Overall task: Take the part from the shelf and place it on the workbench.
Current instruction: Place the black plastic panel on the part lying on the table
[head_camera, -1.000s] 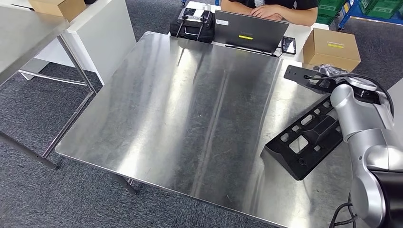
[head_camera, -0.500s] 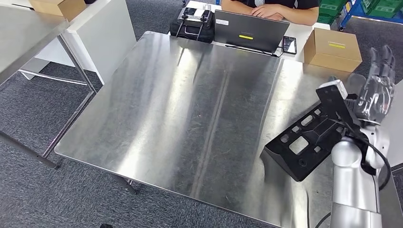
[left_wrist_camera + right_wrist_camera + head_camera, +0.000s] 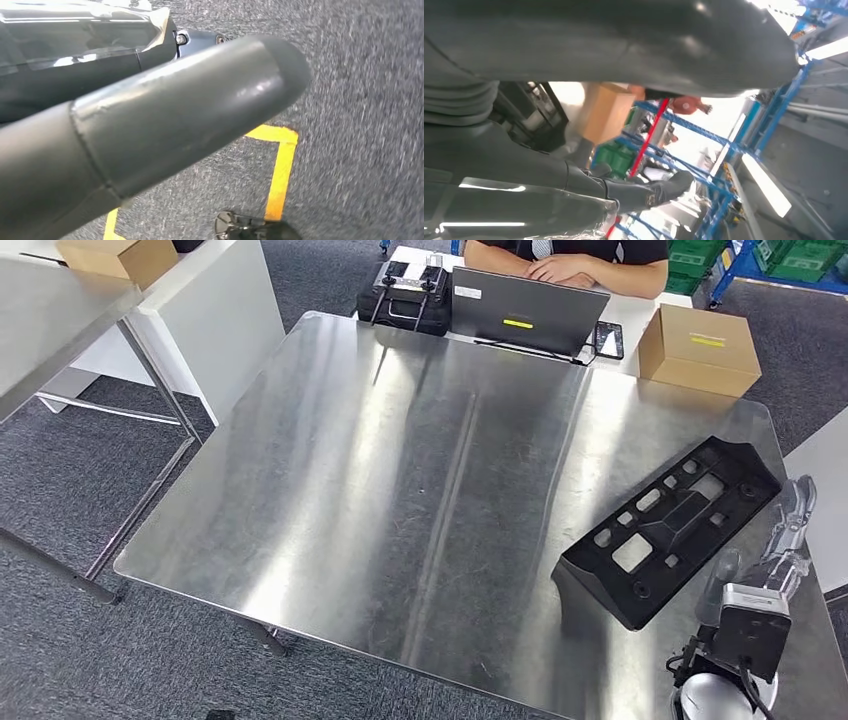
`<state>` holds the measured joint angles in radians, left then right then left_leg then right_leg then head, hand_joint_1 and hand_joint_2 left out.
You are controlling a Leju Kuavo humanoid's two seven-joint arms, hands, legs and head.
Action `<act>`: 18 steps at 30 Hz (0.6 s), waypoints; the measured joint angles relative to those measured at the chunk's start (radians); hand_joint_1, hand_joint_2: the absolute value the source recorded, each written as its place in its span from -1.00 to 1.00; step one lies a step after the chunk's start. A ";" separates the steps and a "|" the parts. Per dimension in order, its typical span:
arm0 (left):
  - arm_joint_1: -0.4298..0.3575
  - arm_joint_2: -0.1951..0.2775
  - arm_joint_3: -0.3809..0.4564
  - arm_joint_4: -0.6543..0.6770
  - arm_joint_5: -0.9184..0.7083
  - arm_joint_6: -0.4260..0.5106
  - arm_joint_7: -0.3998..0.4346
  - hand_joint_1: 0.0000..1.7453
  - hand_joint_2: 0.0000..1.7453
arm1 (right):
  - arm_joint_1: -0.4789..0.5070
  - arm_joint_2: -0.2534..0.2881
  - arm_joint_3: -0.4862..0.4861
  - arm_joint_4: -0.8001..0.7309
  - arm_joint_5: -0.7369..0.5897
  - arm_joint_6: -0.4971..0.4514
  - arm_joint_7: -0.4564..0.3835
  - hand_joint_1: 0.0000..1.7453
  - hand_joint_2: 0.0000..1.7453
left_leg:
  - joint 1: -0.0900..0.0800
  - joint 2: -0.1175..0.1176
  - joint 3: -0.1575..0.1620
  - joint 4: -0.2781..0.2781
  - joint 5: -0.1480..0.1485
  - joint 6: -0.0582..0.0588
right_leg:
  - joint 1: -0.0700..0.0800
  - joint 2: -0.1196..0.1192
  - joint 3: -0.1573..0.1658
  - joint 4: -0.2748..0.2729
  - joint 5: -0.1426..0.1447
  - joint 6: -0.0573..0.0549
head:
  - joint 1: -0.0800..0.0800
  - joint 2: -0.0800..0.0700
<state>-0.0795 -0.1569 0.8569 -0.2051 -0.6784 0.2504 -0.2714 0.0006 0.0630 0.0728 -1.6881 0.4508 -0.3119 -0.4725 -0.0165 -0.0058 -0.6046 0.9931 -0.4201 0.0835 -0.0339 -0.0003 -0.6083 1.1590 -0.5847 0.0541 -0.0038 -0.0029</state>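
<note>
Steel surface (image 3: 400, 470) in front of us, grey carpet round it. From the head view the black part (image 3: 672, 528) lies flat near the right edge, right hand (image 3: 785, 540) just beside it, fingers (image 3: 797, 508) apart, holding nothing. Laptop (image 3: 528, 310) and cardboard box (image 3: 698, 348) sit beyond. Left hand (image 3: 150, 120) over the floor's yellow tape (image 3: 280, 170); can't tell its fingers.

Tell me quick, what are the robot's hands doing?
Left hand: cannot tell, hanging over the floor.
Right hand: open, holding nothing, beside the black part.
</note>
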 joint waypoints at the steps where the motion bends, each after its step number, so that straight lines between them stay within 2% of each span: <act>1: -0.001 0.000 0.008 0.000 0.009 0.004 0.000 -1.00 -1.00 | 0.018 0.007 0.003 0.001 -0.009 0.002 -0.012 -1.00 -1.00 | -0.001 -0.001 -0.001 0.000 0.000 0.000 | 0.003 0.000 -0.031 0.064 -0.024 -0.004 | 0.000 0.000; 2: -0.001 0.000 0.016 0.000 0.020 0.009 0.001 -1.00 -1.00 | 0.038 0.015 0.010 0.003 -0.018 0.003 -0.029 -1.00 -1.00 | -0.002 -0.002 -0.001 0.000 0.000 0.001 | 0.007 0.000 -0.048 0.099 -0.032 -0.004 | -0.001 0.000; 3: -0.001 0.000 0.027 0.000 0.033 0.014 0.001 -1.00 -1.00 | 0.057 0.024 0.018 0.006 -0.029 0.002 -0.047 -1.00 -1.00 | -0.004 -0.003 -0.001 0.000 0.000 0.000 | 0.010 0.000 -0.045 0.095 -0.024 0.000 | 0.000 0.000; 4: -0.001 0.000 0.039 0.000 0.046 0.020 0.000 -1.00 -1.00 | 0.073 0.034 0.026 0.009 -0.044 0.001 -0.065 -1.00 -1.00 | -0.005 -0.003 -0.001 0.001 0.000 0.000 | 0.012 0.000 -0.021 0.050 -0.002 0.004 | -0.001 0.000; 6: -0.001 0.000 0.064 -0.001 0.075 0.032 -0.002 -1.00 -1.00 | 0.098 0.051 0.041 0.013 -0.078 0.001 -0.089 -1.00 -1.00 | -0.006 -0.003 -0.001 0.002 0.001 -0.004 | 0.016 0.000 0.059 -0.092 0.049 0.006 | -0.001 0.000; 7: -0.001 0.000 0.077 -0.001 0.087 0.037 -0.004 -1.00 -1.00 | 0.108 0.059 0.046 0.013 -0.092 0.002 -0.096 -1.00 -1.00 | -0.008 -0.004 -0.001 0.003 0.002 -0.007 | 0.019 0.000 0.089 -0.144 0.070 0.003 | -0.002 0.000; 8: -0.001 0.001 0.090 -0.002 0.098 0.043 -0.005 -1.00 -1.00 | 0.117 0.066 0.049 0.013 -0.102 0.004 -0.102 -1.00 -1.00 | -0.009 -0.004 -0.001 0.006 0.002 -0.012 | 0.021 0.001 0.103 -0.172 0.082 -0.003 | -0.002 0.000; 9: 0.000 0.000 0.103 -0.003 0.106 0.051 -0.004 -1.00 -1.00 | 0.125 0.071 0.051 0.013 -0.107 0.008 -0.106 -1.00 -1.00 | -0.008 -0.004 0.000 0.007 0.004 -0.018 | 0.026 0.002 0.103 -0.177 0.089 -0.009 | -0.003 0.000; 11: 0.001 0.001 0.129 -0.004 0.126 0.072 0.002 -1.00 -1.00 | 0.135 0.080 0.055 0.010 -0.104 0.015 -0.111 -1.00 -1.00 | -0.006 -0.004 -0.002 0.009 0.003 -0.033 | 0.021 0.002 0.096 -0.188 0.096 -0.026 | -0.003 0.000; 12: 0.002 0.001 0.142 -0.005 0.138 0.084 0.007 -1.00 -1.00 | 0.139 0.084 0.058 0.009 -0.097 0.016 -0.112 -1.00 -1.00 | -0.004 -0.004 -0.007 0.020 -0.013 -0.041 | 0.017 0.001 0.097 -0.194 0.103 -0.038 | -0.004 0.000; 13: 0.003 0.000 0.157 -0.006 0.150 0.094 0.014 -1.00 -1.00 | 0.142 0.089 0.063 0.008 -0.088 0.016 -0.112 -1.00 -1.00 | -0.001 -0.004 -0.019 0.052 -0.048 -0.050 | 0.011 0.000 0.096 -0.200 0.111 -0.049 | -0.004 0.000; 14: 0.004 -0.001 0.171 -0.006 0.162 0.103 0.021 -1.00 -1.00 | 0.146 0.093 0.067 0.008 -0.079 0.013 -0.111 -1.00 -1.00 | 0.004 -0.003 -0.037 0.107 -0.096 -0.059 | 0.007 0.000 0.094 -0.203 0.119 -0.056 | -0.005 0.000; 16: 0.007 -0.006 0.199 -0.007 0.181 0.115 0.034 -1.00 -1.00 | 0.155 0.100 0.075 0.011 -0.066 0.007 -0.110 -1.00 -1.00 | 0.017 -0.002 -0.079 0.247 -0.190 -0.075 | 0.006 -0.001 0.080 -0.203 0.131 -0.059 | -0.008 0.000; 17: 0.008 -0.008 0.210 -0.007 0.186 0.119 0.039 -1.00 -1.00 | 0.158 0.102 0.077 0.012 -0.063 0.005 -0.109 -1.00 -1.00 | 0.024 -0.002 -0.087 0.295 -0.211 -0.082 | 0.006 -0.002 0.073 -0.202 0.137 -0.056 | -0.008 0.000; 18: 0.009 -0.010 0.219 -0.007 0.189 0.122 0.043 -1.00 -1.00 | 0.161 0.103 0.079 0.014 -0.062 0.003 -0.109 -1.00 -1.00 | 0.030 -0.001 -0.079 0.310 -0.210 -0.088 | 0.004 -0.003 0.067 -0.201 0.141 -0.052 | -0.008 0.000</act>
<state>-0.0705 -0.1673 1.0762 -0.2117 -0.4897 0.3727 -0.2288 0.1615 0.1665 0.1518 -1.6740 0.3888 -0.3090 -0.5817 0.0138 -0.0063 -0.6834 1.3032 -0.6305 -0.0046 -0.0297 -0.0028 -0.5409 0.9577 -0.4438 0.0020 -0.0118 -0.0031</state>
